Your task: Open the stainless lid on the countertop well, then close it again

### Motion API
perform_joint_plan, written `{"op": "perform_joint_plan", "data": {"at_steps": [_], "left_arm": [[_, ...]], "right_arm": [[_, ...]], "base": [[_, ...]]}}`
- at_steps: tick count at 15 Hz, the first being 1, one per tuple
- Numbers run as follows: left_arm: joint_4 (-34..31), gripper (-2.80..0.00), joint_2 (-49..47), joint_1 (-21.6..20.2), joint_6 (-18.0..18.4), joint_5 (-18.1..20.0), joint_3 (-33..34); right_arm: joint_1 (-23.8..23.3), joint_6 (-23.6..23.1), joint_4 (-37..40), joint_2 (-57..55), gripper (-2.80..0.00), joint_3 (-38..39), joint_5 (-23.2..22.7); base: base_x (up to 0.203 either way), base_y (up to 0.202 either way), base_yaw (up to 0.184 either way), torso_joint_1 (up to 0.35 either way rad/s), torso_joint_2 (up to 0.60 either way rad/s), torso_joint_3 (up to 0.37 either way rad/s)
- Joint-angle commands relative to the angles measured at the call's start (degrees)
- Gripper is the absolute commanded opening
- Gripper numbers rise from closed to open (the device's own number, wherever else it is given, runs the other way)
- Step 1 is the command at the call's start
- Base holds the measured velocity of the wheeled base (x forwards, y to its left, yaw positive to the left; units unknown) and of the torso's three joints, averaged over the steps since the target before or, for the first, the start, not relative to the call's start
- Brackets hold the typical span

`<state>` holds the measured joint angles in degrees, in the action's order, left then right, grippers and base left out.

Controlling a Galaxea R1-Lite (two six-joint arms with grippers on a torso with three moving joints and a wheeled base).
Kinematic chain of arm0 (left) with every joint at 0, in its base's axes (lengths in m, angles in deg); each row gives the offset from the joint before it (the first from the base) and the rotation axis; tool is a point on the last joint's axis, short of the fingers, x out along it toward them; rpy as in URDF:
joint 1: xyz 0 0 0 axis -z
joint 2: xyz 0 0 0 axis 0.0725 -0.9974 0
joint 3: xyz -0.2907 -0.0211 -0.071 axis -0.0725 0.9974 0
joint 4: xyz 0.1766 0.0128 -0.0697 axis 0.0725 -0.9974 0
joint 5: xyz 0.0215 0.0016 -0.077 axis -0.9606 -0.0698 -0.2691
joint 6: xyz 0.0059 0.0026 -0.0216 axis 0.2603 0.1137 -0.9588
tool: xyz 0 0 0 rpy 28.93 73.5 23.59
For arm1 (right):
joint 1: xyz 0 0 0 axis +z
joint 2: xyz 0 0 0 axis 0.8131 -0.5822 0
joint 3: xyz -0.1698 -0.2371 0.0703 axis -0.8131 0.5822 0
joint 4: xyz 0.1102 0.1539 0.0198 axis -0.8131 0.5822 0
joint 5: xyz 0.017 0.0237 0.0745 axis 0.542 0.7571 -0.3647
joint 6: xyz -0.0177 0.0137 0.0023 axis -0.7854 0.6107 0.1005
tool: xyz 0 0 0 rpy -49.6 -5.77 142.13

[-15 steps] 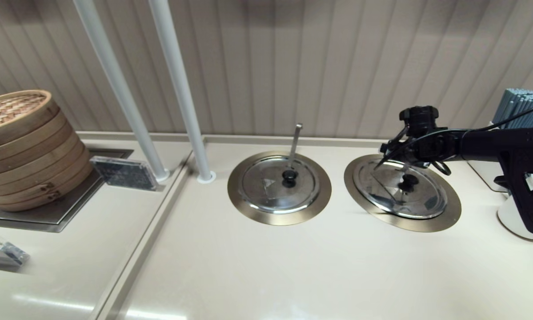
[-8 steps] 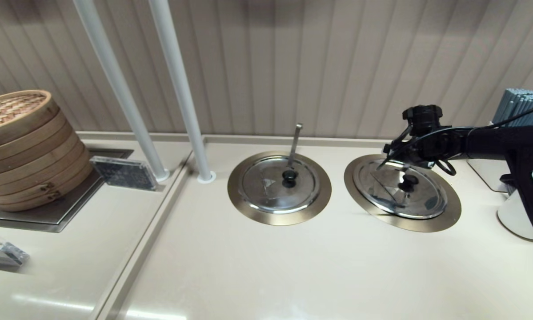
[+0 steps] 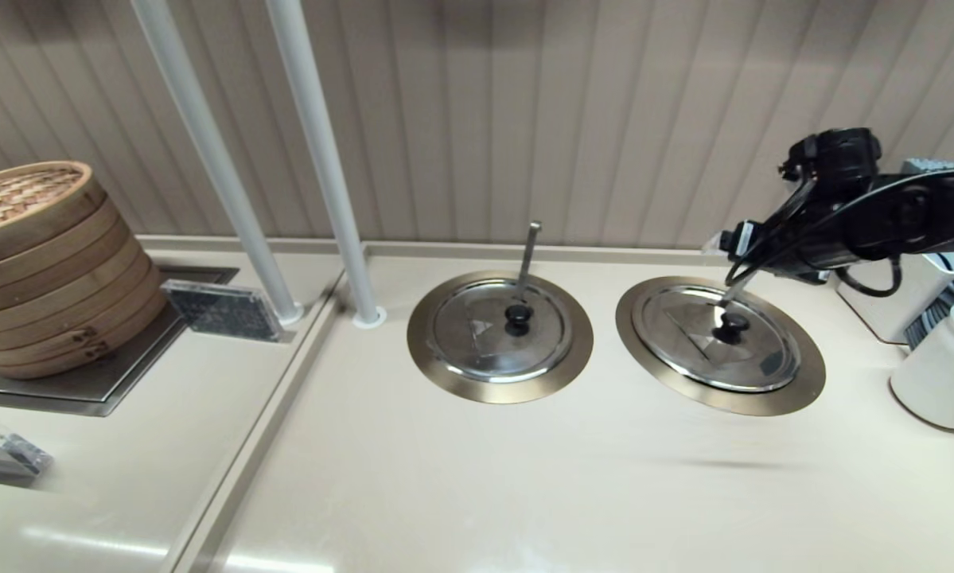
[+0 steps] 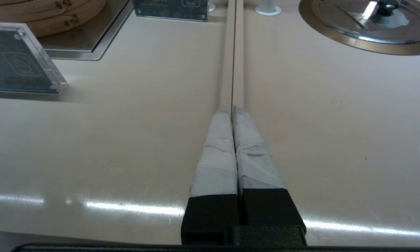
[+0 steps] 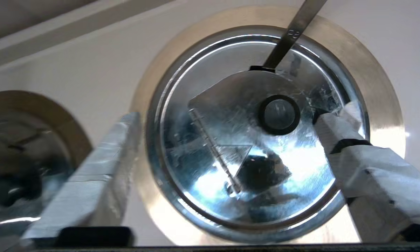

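The stainless lid (image 3: 715,338) lies flat on the right-hand countertop well, inside the gold ring (image 3: 804,383). It has a black knob (image 3: 733,323), a large grey triangle, and the slanting ladle handle (image 3: 737,288) in its notch. My right gripper (image 3: 735,248) hangs above the lid's far right edge, open and holding nothing. The right wrist view looks down on the lid (image 5: 210,182), knob (image 5: 279,114) and ring (image 5: 381,87) between the spread fingers (image 5: 101,164). My left gripper (image 4: 232,111) is shut and parked low over the bare counter.
The twin lid (image 3: 484,342) with a vertical ladle handle sits left of the task well. Two white poles (image 3: 329,191) rise to the left of it. A bamboo steamer stack (image 3: 39,263) stands far left, and a sign holder (image 3: 222,310) beside it. White cups (image 3: 938,370) stand at the right edge.
My right gripper has risen and drawn back to the right, from just over the lid to well above its far right edge. The lid has not moved.
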<state>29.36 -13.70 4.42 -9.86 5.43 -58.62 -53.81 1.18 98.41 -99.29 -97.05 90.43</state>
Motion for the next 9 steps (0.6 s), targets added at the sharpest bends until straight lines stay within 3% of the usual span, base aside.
{"op": "perform_joint_plan", "data": {"at_steps": [1, 4, 9], "left_arm": [[0.01, -2.8, 0.0, 0.0, 0.05, 0.0, 0.01], [0.01, -2.8, 0.0, 0.0, -0.02, 0.0, -0.01], [0.01, -2.8, 0.0, 0.0, 0.03, 0.0, -0.01]], "right_arm": [[0.13, -2.68, 0.07, 17.28, -2.8, 8.55, -5.33], [0.51, -6.85, 0.2, 34.3, -2.8, 21.78, -12.68], [0.56, -15.04, 0.47, 65.41, -2.8, 43.48, -12.48]], "base": [[0.0, 0.0, 0.0, 0.0, 0.0, 0.0], [0.0, 0.0, 0.0, 0.0, 0.0, 0.0], [0.0, 0.0, 0.0, 0.0, 0.0, 0.0]]}}
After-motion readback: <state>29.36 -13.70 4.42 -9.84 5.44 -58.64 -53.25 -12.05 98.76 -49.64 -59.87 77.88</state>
